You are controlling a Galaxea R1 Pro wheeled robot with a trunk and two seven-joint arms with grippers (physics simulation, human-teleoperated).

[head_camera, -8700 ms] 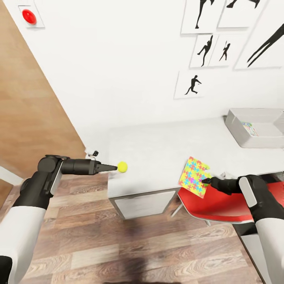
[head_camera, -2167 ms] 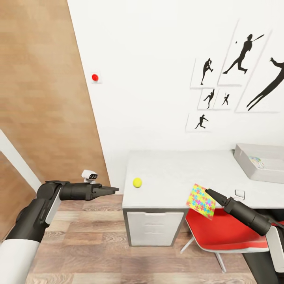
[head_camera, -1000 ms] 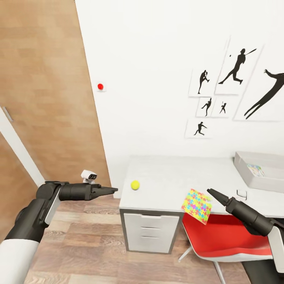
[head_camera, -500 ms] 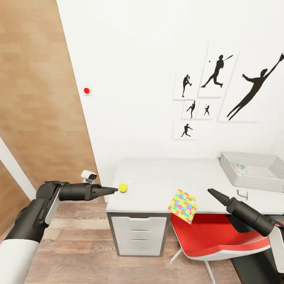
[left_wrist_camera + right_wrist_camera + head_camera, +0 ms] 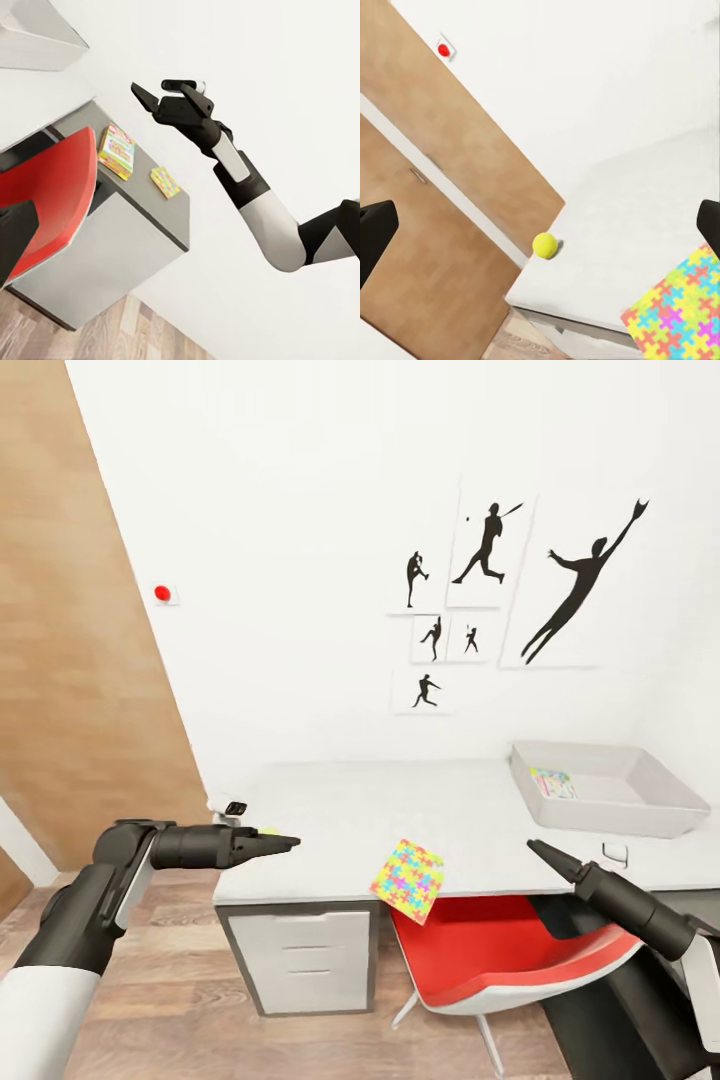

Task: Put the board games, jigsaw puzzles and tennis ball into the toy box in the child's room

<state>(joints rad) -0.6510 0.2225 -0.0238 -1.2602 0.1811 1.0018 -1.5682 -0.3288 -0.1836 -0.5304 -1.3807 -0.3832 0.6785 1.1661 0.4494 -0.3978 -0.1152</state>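
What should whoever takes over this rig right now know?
Left gripper and right gripper: both open, empty, near the pale grey table.
Yellow-green tennis ball: on the table corner by the left gripper.
Bright multicoloured jigsaw puzzle box: tilted over the front edge.
Larger flat colourful box and smaller one: on the dark grey top.
Done: light grey toy box holds one flat box.
Left: ball, puzzle, other boxes, bed's other game.

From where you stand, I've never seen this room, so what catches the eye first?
The bright multicoloured jigsaw puzzle lying at the pale table's front edge, above a red chair. Black sports silhouette posters on the white wall. A grey toy box sits at the table's right end.
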